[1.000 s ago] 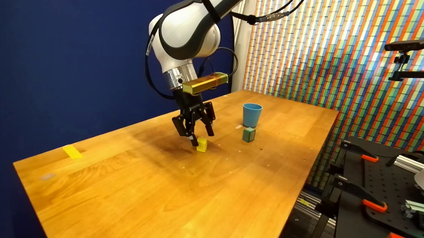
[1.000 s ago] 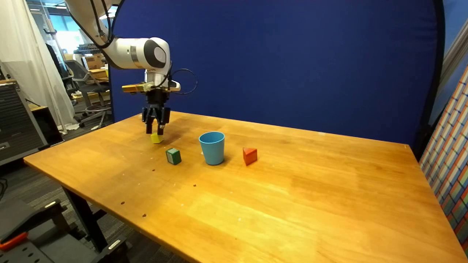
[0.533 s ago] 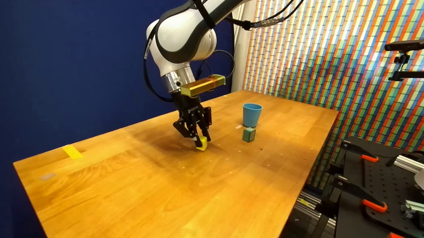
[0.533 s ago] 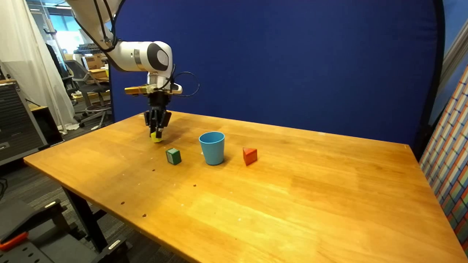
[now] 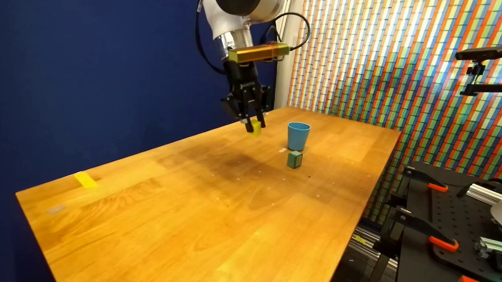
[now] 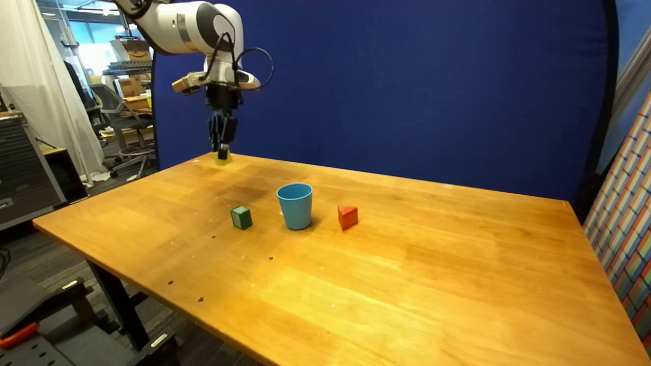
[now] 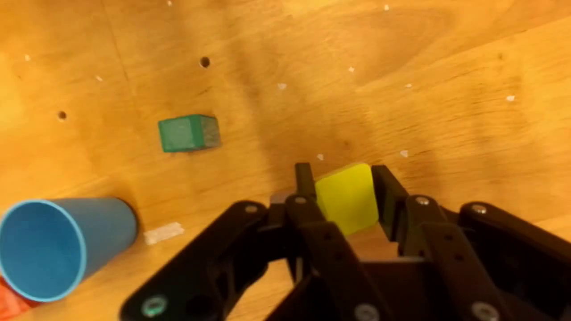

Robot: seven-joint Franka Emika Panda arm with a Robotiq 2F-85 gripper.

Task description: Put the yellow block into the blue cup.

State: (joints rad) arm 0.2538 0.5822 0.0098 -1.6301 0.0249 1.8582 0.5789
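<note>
My black gripper [image 7: 345,183] pinches the yellow cube [image 7: 350,201].
In wrist view, the blue tapered cup [image 7: 105,232] partly hides one red block [image 7: 9,303].

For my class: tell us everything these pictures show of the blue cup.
The blue cup is plain and round, with an open top wider than its base and no handle in sight; its smooth wall looks like plastic. It stands upright on the wooden table, the only thing seen touching it. In an exterior view it stands between the green block and the red block, with a gap to each. What the wrist view shows of its inside is plain blue.
</note>
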